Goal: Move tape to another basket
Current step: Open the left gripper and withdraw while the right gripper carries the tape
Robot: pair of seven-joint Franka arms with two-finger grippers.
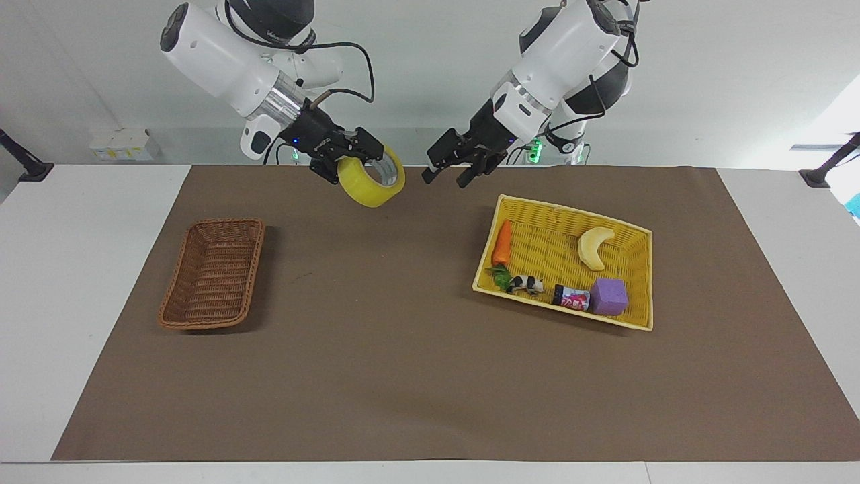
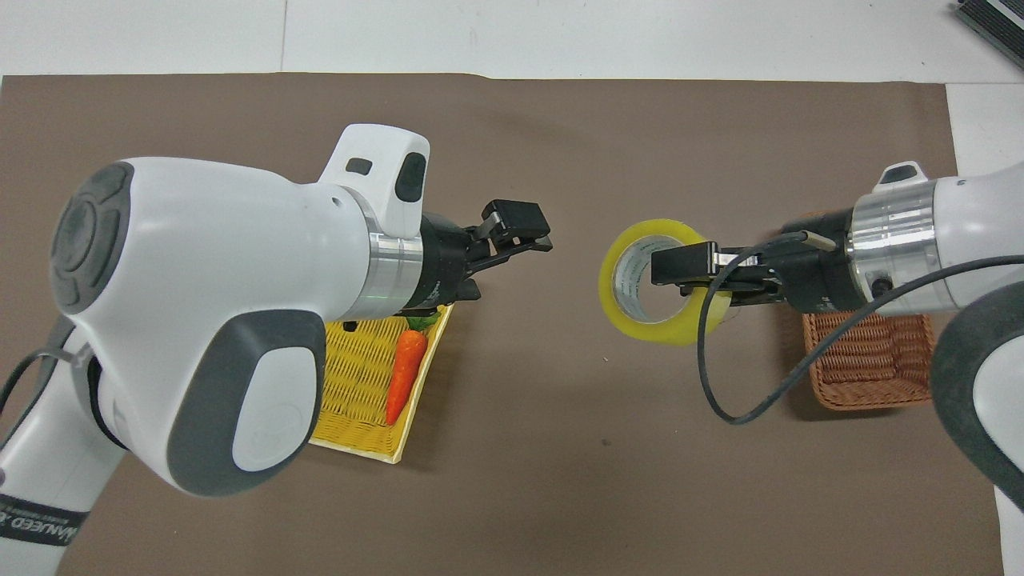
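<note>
The tape (image 1: 368, 189), a wide yellowish roll, hangs in the air over the brown mat near the robots' edge, with my right gripper (image 1: 356, 161) shut on its wall. From above, the tape (image 2: 648, 329) is tilted, its open hole showing, with one finger of the right gripper (image 2: 696, 280) across its ring. The small dark brown wicker basket (image 1: 213, 272) lies empty toward the right arm's end of the table, and in the overhead view this basket (image 2: 868, 364) is partly hidden under the right arm. My left gripper (image 1: 445, 179) is open and empty, away from the tape, over the mat; from above the left gripper (image 2: 534, 234) points at the roll.
A larger yellow basket (image 1: 547, 238) toward the left arm's end holds a carrot (image 1: 502, 243), a banana (image 1: 594, 247), a purple block (image 1: 609, 296), a toy cow (image 1: 526, 284) and a small can (image 1: 571, 296). The brown mat (image 1: 403, 349) covers the table.
</note>
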